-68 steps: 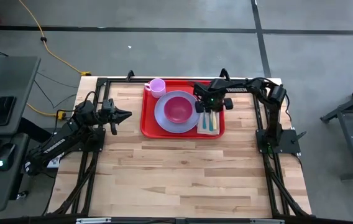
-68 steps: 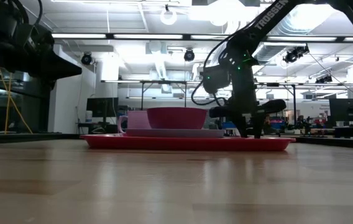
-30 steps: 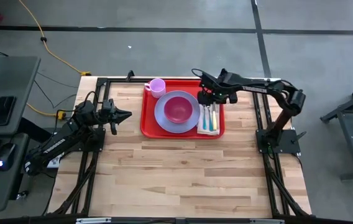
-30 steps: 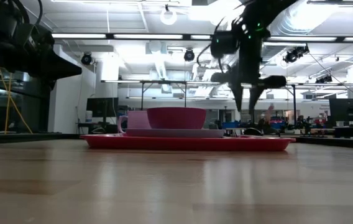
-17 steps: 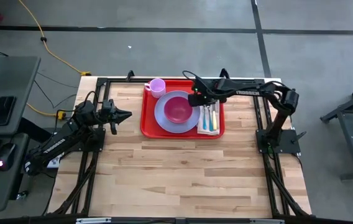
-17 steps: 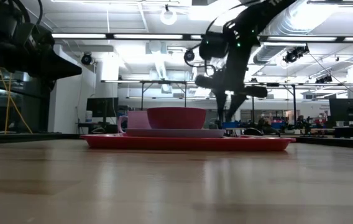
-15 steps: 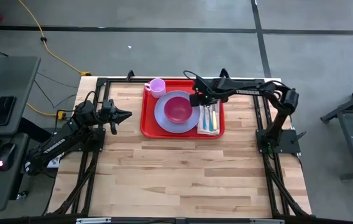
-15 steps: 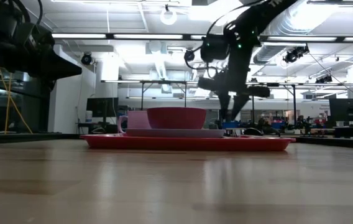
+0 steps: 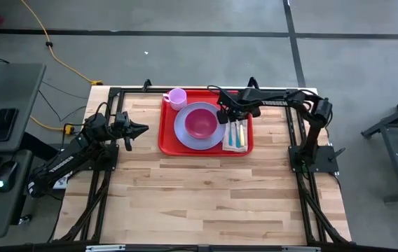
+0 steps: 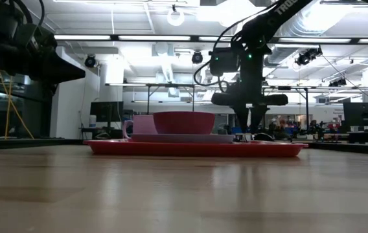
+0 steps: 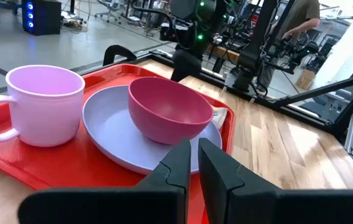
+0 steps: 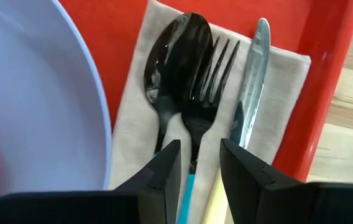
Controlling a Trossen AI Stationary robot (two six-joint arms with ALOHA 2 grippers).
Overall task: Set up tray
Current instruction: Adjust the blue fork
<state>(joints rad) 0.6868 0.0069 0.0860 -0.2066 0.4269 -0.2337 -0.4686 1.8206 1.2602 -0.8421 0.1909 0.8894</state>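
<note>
- Wood table, slatted top; tray sits at the far edge, centred between the two arm bases.
- Red plastic tray looks close to fully laid, my read: lavender plate in the middle, magenta bowl on the plate, pink mug at the tray's far-left corner, napkin on the right with cutlery on it.
- What's left, judging from this: maybe a nudge to the cutlery. Nothing else loose on the table that I can see.
- Left gripper parked off the tray's left side, above bare wood. Left wrist view shows its fingers nearly together with a thin slit between, nothing held.
- Right gripper hangs over the tray between bowl and napkin. Right wrist view shows its two fingers with a clear gap, nothing in it — open and empty.
- Right wrist view is the only one that resolves the cutlery: spoon, fork overlapping the spoon, knife just beside them towards the tray rim, all on the napkin.
- High view only gives them as light streaks.
- Low view shows tray, bowl and mug in profile with the right arm coming down behind them; cutlery not readable there. Can't tell from it how far the fingertips are above the tray.
- Left wrist view adds a person in the room beyond the table.
</note>
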